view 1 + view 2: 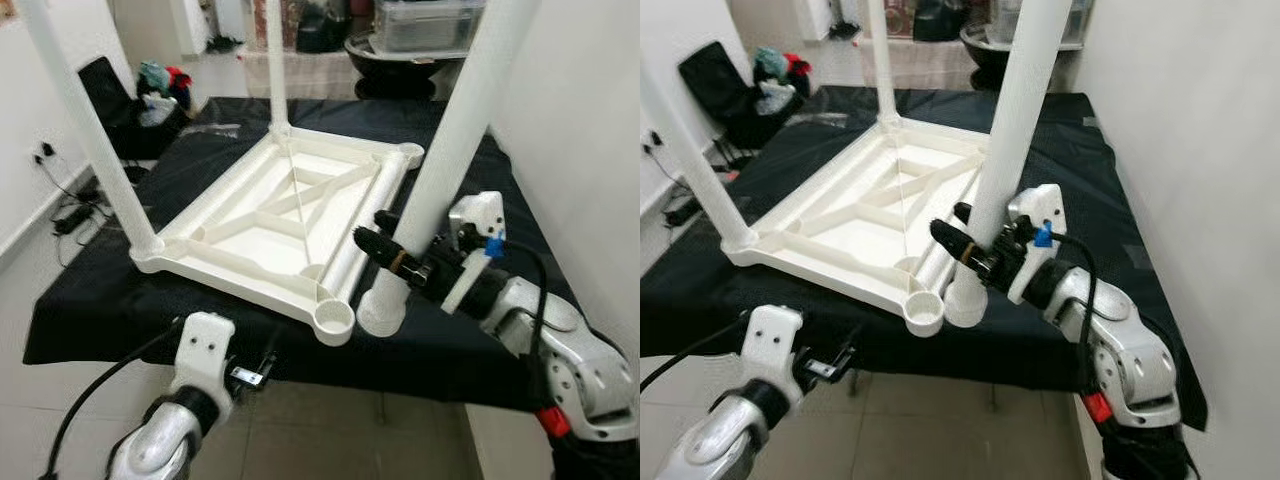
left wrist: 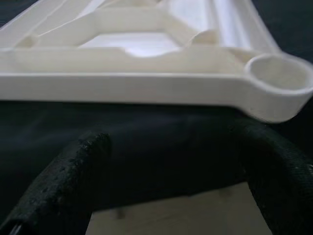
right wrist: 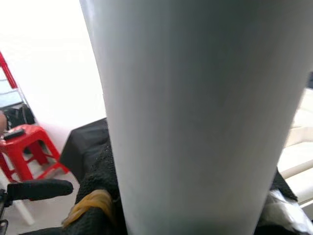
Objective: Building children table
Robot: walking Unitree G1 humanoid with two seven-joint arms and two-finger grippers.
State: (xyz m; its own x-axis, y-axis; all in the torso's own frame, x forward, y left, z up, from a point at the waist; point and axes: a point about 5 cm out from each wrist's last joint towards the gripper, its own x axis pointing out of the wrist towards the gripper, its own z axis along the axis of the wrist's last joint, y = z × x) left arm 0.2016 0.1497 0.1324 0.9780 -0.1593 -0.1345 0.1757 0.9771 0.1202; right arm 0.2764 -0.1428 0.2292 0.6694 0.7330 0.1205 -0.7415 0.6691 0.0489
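**Right hand clamped on loose leg beside open corner socket**

White plastic tabletop (image 1: 275, 215) lies upside down on the black cloth (image 1: 90, 290) covering the surface, ribbed underside up. This tabletop is the ref for everything below.

Two legs already stand in its corners: one at the far corner (image 1: 276, 60), one at the corner on the robot's left (image 1: 85, 130), both upright. The near corner socket (image 1: 334, 319) is an open round cup, nothing in it; the socket at the far right corner (image 1: 410, 154) is also open.

Right hand (image 1: 385, 240) is closed around a third white leg (image 1: 450, 130), black fingers (image 1: 952, 238) wrapped on its lower part. That leg leans a bit, and its flared foot end (image 1: 381, 312) is held in the air above the cloth, near the near socket, not inside the cup.

Left hand (image 2: 166, 161) sits low, off the tabletop's near edge, at the cloth's front hem. Wrist view: its two fingers (image 2: 63, 171) are spread wide apart, holding nothing, aimed at the near rim & open socket.

Beyond the tabletop's far-left side: a dark bag (image 1: 120, 100) w/ bright clothes on the floor.
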